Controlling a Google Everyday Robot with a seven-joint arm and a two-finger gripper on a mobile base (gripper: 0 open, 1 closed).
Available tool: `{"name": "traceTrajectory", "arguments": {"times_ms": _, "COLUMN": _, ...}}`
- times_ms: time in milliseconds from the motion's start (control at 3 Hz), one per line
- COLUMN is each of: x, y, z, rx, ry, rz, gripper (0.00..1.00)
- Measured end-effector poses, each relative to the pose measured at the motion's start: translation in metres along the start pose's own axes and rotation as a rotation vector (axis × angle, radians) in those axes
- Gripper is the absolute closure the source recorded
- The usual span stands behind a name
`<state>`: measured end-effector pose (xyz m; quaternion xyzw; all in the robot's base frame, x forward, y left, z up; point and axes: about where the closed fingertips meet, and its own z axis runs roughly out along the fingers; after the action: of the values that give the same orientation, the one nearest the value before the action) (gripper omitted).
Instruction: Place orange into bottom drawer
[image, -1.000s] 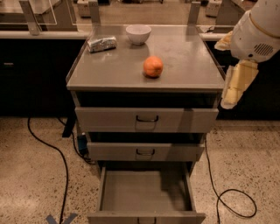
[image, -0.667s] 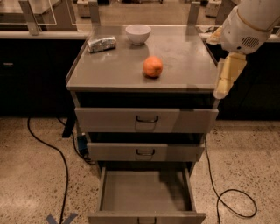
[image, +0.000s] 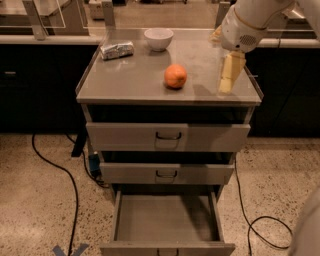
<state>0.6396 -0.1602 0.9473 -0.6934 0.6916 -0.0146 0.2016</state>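
Note:
The orange (image: 175, 76) sits on the grey cabinet top (image: 130, 80), right of centre. The bottom drawer (image: 167, 220) is pulled open, and its plain grey floor is bare. The two upper drawers are slightly ajar. My gripper (image: 227, 80) hangs from the white arm over the right part of the cabinet top, to the right of the orange and apart from it. It points down and holds nothing.
A white bowl (image: 158, 38) stands at the back centre of the top. A silver foil packet (image: 117, 49) lies at the back left. Black cables (image: 60, 175) run over the speckled floor on both sides. Dark counters stand behind.
The arm has swung left and inward. The gripper has moved from off the right edge of the cabinet to above its top, closer to the orange.

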Motion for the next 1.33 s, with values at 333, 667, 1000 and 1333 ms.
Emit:
{"name": "traceTrajectory", "arguments": {"times_ms": 333, "x": -0.038, "y": -0.025, "z": 0.045, "rx": -0.035, "ry": -0.005, "rz": -0.049, "gripper": 0.0}}
{"name": "traceTrajectory", "arguments": {"times_ms": 667, "x": -0.041, "y": -0.03, "z": 0.05, "rx": -0.029, "ry": -0.017, "rz": -0.051, "gripper": 0.0}}
{"name": "traceTrajectory", "arguments": {"times_ms": 1000, "x": -0.041, "y": -0.041, "z": 0.06, "rx": -0.02, "ry": -0.036, "rz": -0.062, "gripper": 0.0}}
{"name": "traceTrajectory", "arguments": {"times_ms": 1333, "x": -0.046, "y": -0.059, "z": 0.075, "rx": -0.01, "ry": -0.057, "rz": -0.085, "gripper": 0.0}}
